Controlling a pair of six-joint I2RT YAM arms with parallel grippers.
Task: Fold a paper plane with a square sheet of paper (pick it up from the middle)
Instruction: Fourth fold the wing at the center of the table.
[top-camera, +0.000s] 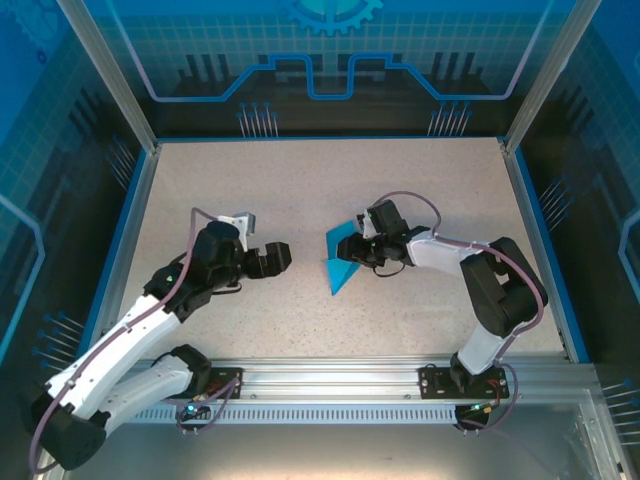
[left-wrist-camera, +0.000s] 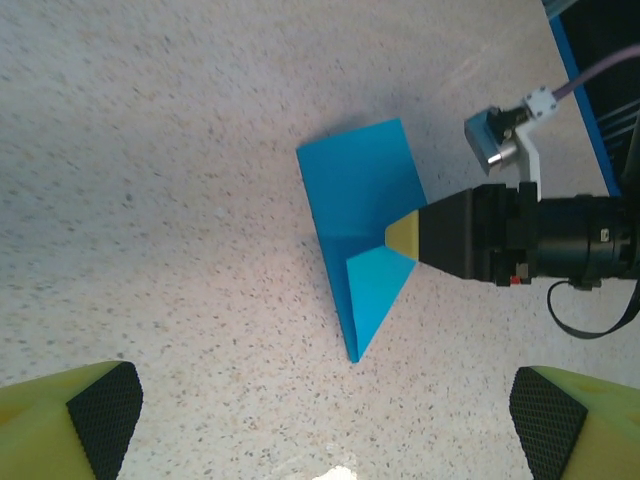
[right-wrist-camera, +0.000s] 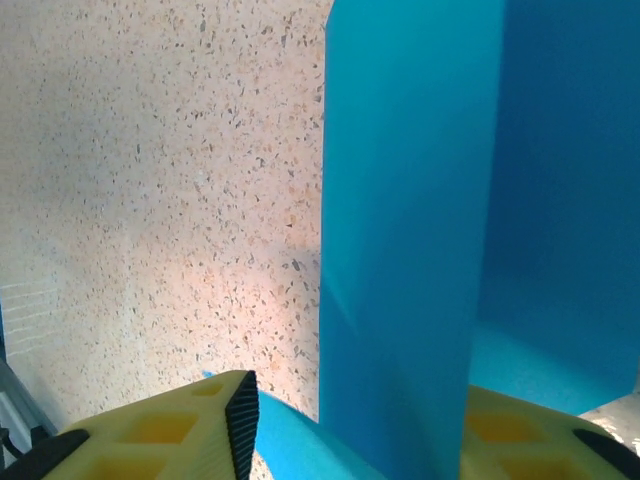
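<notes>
speckled table (top-camera: 300, 190), folded blue paper (top-camera: 340, 268) mid-table

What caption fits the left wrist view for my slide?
Right gripper at the crease of the half-folded blue paper on the speckled table; open left gripper hovers apart.

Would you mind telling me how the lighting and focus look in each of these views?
Top external: soft, even light, the blue paper crisp. Left wrist: a little smeared toward the left, with a bright glare spot at the bottom edge. Right wrist: the paper stands so near the lens that it looks soft, and a warm bright patch lies on the table.
</notes>
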